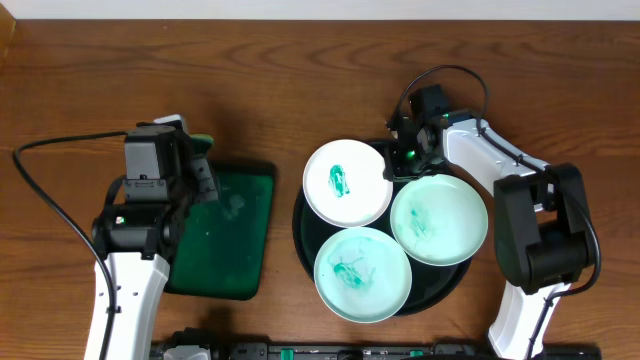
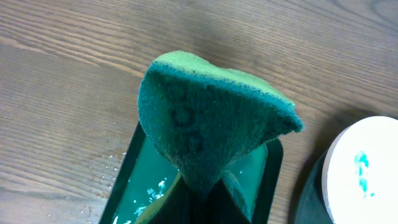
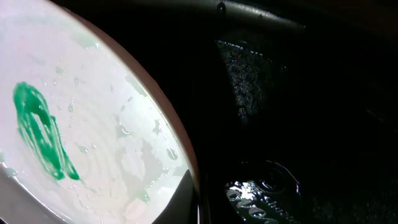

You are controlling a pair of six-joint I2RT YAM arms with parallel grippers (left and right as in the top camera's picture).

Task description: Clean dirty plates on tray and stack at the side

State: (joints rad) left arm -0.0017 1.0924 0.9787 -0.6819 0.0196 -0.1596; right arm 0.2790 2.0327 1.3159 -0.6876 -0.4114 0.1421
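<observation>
The black tray [image 1: 300, 235] carries all three: the far-left plate [image 1: 348, 182], overhanging the tray's left rim, the right plate [image 1: 438, 220], and the near plate [image 1: 362, 273]. Each is smeared turquoise-green in the middle. At the tray's far side, the right end effector [image 1: 405, 160] is clenched on the right rim of the far-left plate. Left of the black tray, the left end effector [image 1: 200, 165] is clamped on a green sponge [image 2: 205, 124], which bulges folded out of its grip. It hangs above the far end of a smaller, wet green tray [image 1: 235, 235] lying on the tabletop [image 1: 250, 80] just beside the black tray.
</observation>
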